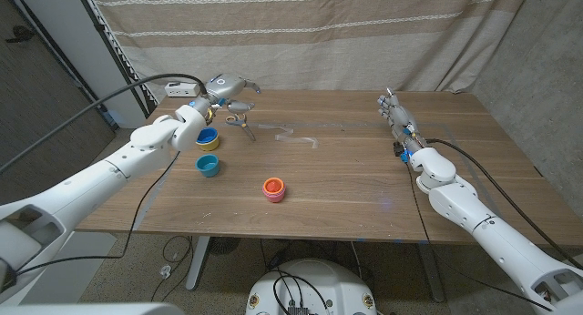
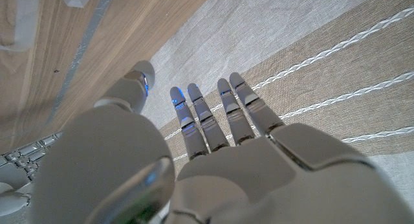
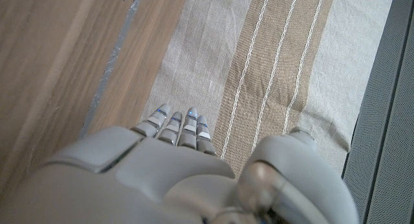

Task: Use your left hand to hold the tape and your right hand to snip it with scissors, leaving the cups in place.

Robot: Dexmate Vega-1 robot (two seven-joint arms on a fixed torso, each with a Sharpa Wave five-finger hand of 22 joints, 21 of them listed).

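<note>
Step in hand: The opening reach. The left robot hand point(image 1: 228, 85) hovers above the far-left part of the counter point(image 1: 364, 183), over the scissors point(image 1: 240, 123); judged from this, neither tape nor scissors has been picked up.
Left robot hand: Fingers straight and slightly apart in the left wrist view point(image 2: 213, 120), nothing between them.
Right robot hand: The right robot hand point(image 1: 393, 110) waits near the counter's far-right side, well apart from the tools; its fingers lie close together, extended, holding nothing.
Tape: A pale, clear strip of tape point(image 1: 290, 133) lies on the wood near the counter's far middle, just beside the scissors. Its exact outline is hard to tell.
Scissors: One pair, grey, lying on the counter beneath the left robot hand, beside the yellow cup.
Cups: Five. A yellow cup point(image 1: 208, 139) with a blue one nested in it and another blue cup point(image 1: 209, 166) sit close together at left; a red cup point(image 1: 274, 188) nested in a pink one stands nearer the middle front.
Next move: Probably the left robot hand must shift toward the tape and lift it, while the right crosses the counter for the scissors, both steering clear of the cups.
</note>
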